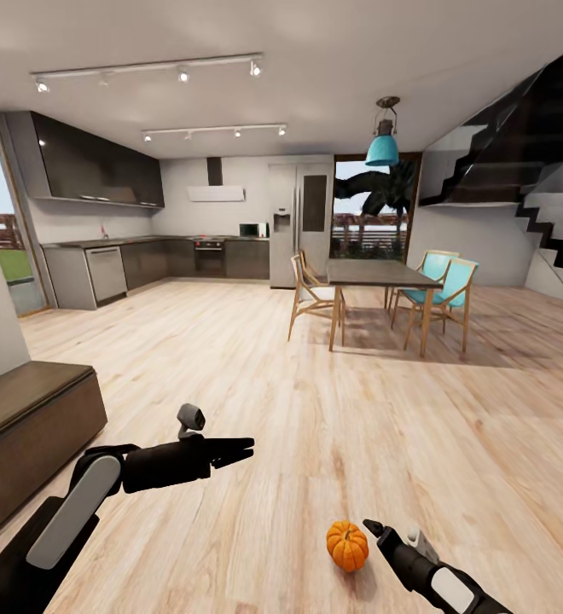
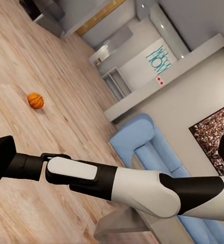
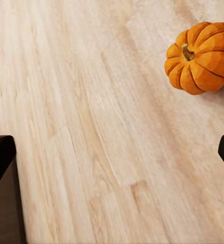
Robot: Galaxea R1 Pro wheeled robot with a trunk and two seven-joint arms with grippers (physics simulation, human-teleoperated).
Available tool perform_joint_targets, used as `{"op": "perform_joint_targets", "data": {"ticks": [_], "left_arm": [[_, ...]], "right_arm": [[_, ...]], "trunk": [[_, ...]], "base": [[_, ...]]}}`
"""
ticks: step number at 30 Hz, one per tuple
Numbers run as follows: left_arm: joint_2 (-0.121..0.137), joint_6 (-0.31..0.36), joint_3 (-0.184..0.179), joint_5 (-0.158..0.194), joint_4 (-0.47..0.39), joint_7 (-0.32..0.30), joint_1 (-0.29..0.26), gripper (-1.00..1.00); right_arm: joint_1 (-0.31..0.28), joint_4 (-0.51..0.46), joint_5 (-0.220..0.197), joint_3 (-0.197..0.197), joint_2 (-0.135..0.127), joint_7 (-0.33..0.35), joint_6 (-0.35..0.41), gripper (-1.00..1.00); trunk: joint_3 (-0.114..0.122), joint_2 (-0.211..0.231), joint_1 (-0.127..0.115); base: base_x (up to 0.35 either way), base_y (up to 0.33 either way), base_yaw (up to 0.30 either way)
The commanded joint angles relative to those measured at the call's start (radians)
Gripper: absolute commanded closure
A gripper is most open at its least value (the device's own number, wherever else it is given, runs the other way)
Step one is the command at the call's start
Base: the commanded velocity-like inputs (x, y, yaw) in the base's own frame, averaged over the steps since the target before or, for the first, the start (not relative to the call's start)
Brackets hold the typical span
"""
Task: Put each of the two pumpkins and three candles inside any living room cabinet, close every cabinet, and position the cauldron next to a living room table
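Right gripper [image 1: 373,528] sits low over the wooden floor [image 1: 316,401], its dark fingertip just beside the pumpkin [image 1: 347,546] but not around it; in the right wrist view the two finger edges stand far apart at the frame's sides, so I read it as spread and holding nothing. That same view puts the pumpkin [image 3: 199,57] upright on the planks, stem up, off to one side of the line between the fingers. Left gripper [image 1: 246,447] is stretched out above the floor, pointing toward the robot's right, fingers spread wide apart, at opposite sides of the left wrist view. From the left wrist camera I see the right arm [image 2: 117,185] crossing the frame and the pumpkin [image 2: 35,100] small on the floor beyond it, a blue sofa [image 2: 152,152] nearby. Dark brown cabinet [image 1: 26,435] stands at the robot's left. Dining table [image 1: 380,275] with chairs stands well ahead.
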Motion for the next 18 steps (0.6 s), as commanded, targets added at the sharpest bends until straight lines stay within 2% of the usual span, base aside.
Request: {"op": "perform_joint_targets", "data": {"ticks": [1,18], "left_arm": [[0.001,0.002,0.0,-0.002,0.0,-0.005,-0.001,-1.0],[0.0,0.002,-0.002,-0.002,-0.005,-0.006,0.0,-1.0]], "right_arm": [[0.0,0.0,-0.002,-0.008,0.0,0.002,0.008,-1.0],[0.001,-0.001,-0.003,-0.011,-0.007,0.008,0.006,-1.0]], "trunk": [[-0.004,-0.008,0.004],[-0.058,-0.127,0.069]], "base": [[0.0,0.0,0.0],[0.0,0.0,0.0]]}}
